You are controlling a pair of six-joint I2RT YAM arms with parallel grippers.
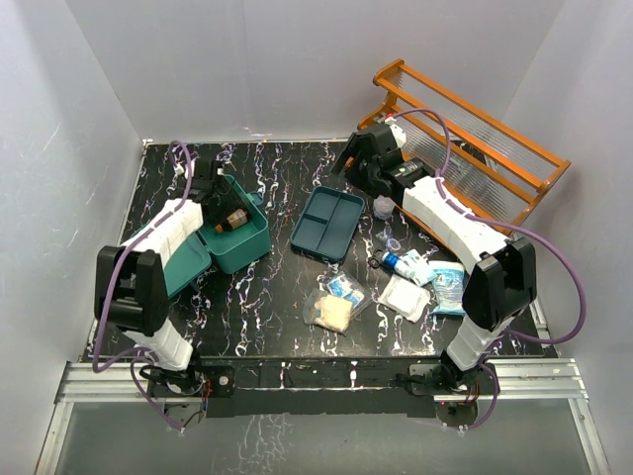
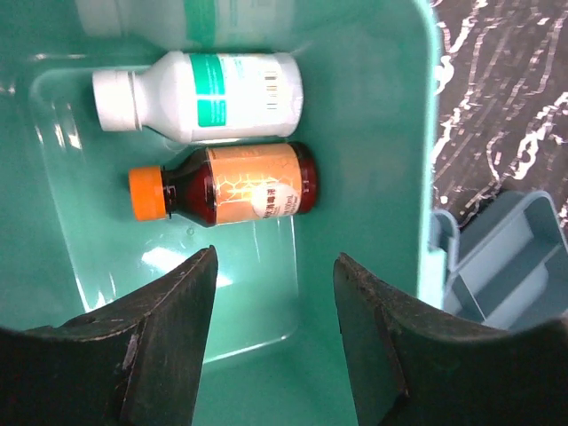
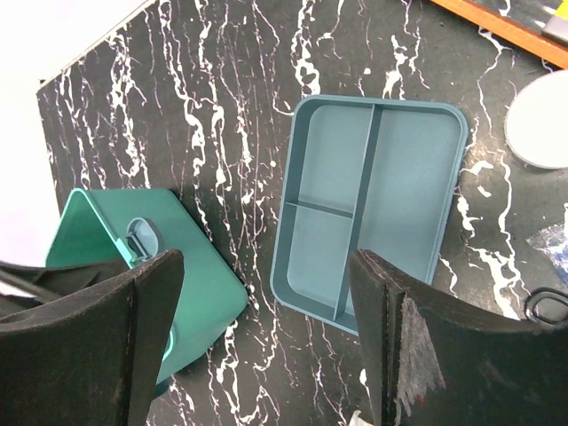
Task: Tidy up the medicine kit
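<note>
dark teal tray (image 1: pixel 331 223): 3 compartments, flat on black marble table (image 1: pixel 277 188) | orange rack (image 1: pixel 499 148): far-right table edge

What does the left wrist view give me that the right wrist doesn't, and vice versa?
Only the left wrist view: inside the green box, a white bottle and a brown bottle with an orange cap lie side by side, with the open, empty left gripper over them.
Only the right wrist view: most of the blue divided tray, nothing in it, a strip of the orange rack, and the open right gripper.
Both: the box, the latch on its outside and the black marbled table.
</note>
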